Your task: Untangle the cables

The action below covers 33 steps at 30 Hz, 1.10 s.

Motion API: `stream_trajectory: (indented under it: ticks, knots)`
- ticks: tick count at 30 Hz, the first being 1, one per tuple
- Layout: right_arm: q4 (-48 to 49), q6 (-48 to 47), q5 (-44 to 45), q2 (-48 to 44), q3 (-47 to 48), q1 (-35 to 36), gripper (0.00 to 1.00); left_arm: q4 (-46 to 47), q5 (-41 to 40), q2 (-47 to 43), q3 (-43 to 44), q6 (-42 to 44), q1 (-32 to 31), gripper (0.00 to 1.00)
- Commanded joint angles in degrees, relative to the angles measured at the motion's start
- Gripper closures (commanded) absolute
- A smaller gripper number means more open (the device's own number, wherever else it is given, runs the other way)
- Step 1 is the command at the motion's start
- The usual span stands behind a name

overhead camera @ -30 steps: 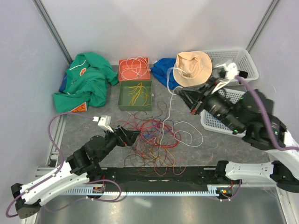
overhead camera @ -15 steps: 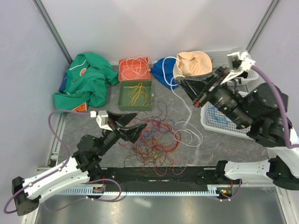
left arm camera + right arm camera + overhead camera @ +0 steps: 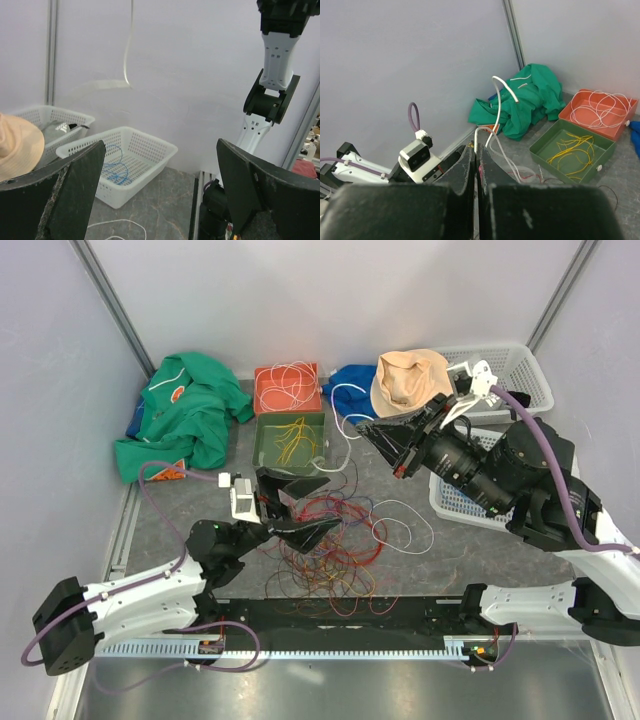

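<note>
The cables lie in a tangle (image 3: 325, 540) of red, orange, purple and white strands on the grey floor. My right gripper (image 3: 372, 433) hangs above the floor near the green tray and is shut on a white cable (image 3: 343, 440). In the right wrist view the jaws (image 3: 476, 147) pinch this white cable (image 3: 498, 102), which arches up and trails down to the floor. My left gripper (image 3: 305, 508) is open and empty, raised over the tangle's left part. In the left wrist view its fingers (image 3: 75, 185) stand wide apart with nothing between them.
An orange tray (image 3: 262, 400) holds white cables, and a green tray (image 3: 262, 455) holds yellow ones. A white basket (image 3: 150, 150) holds blue cable. A second basket (image 3: 520, 370), a tan hat (image 3: 410, 380), green cloth (image 3: 185, 420) and blue cloth (image 3: 350, 395) lie at the back.
My right gripper has barely moved and still holds the white cable. My left gripper has risen off the tangle and turned to the right.
</note>
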Motion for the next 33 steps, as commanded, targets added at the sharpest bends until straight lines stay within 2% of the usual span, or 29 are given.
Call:
stream_trajectory:
  ticks: [1,8,12,20,25,27,30,31,33]
  knots:
    - [1.09,1.01,-0.98,-0.69,-1.40,-0.11,1.00,7.26,2.27,2.07,4.17,4.86,0.15,0.00]
    - [1.53,0.84,0.25,-2.18,-4.21,-0.11,1.00,2.96,-0.02,-0.65,3.47,11.80,-1.34,0.00]
    - [2.06,0.92,-0.19,-2.27,-5.35,-0.11,1.00,0.14,1.91,-0.13,4.95,16.63,-2.30,0.00]
    - [3.29,1.80,-1.77,-2.01,-6.59,-0.11,1.00,-4.87,4.47,9.43,11.89,21.99,-5.47,0.00]
    - [3.73,2.33,-2.56,-2.10,-7.47,-0.02,1.00,-4.34,-1.93,14.02,13.57,23.67,-5.56,0.00]
    - [3.73,2.24,-2.74,-2.36,-7.82,-0.02,1.00,-6.79,-3.88,15.07,14.27,24.29,-5.47,0.00]
    - [3.73,2.24,-2.30,-3.06,-8.34,-0.02,1.00,-8.65,-5.82,14.99,14.45,24.73,-5.47,0.20]
    - [3.73,2.15,-2.21,-3.33,-8.52,-0.02,1.00,-8.74,-5.91,14.64,14.02,24.64,-5.38,0.35]
    - [3.73,1.72,-1.43,-3.77,-9.14,-0.11,1.00,-9.70,-6.17,13.51,13.66,23.86,-5.47,0.56]
